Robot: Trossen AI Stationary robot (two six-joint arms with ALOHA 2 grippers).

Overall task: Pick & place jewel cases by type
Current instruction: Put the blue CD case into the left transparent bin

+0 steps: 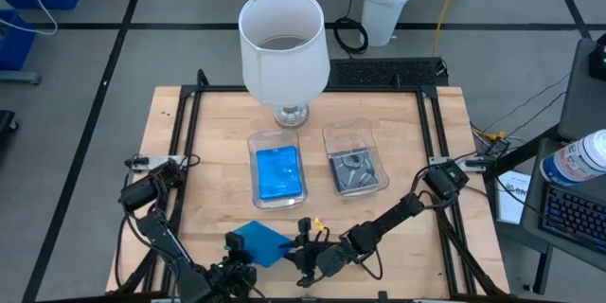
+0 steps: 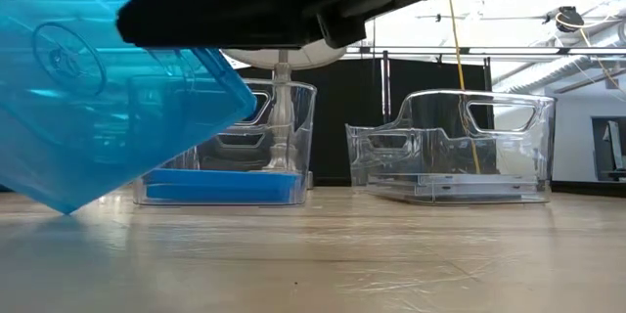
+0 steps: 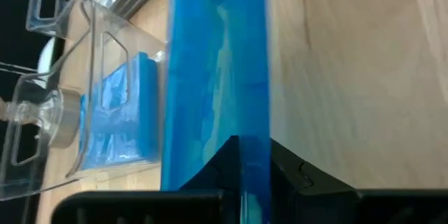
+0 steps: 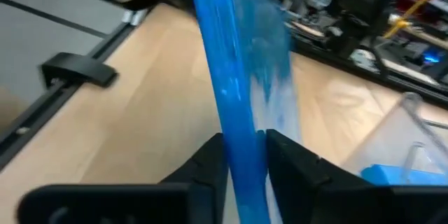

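- I hold one blue jewel case off the wooden table, just on the near side of the left clear tray, toward the table's front edge.
- My left gripper pinches the case on its edge; in my left wrist view the blue plastic sits squeezed between my two dark fingers.
- My right gripper clamps the same case from the other side; my right wrist view shows its thin edge caught tight between my fingers.
- In the low view the case hangs tilted above the wood, in front of the left tray.
- The left tray holds a stack of blue cases lying flat.
- Just beside the left tray, on its right, the second clear tray holds the dark grey cases.
- Behind the left tray, at the far side of the table, stands a white lamp with a clear glass stem.
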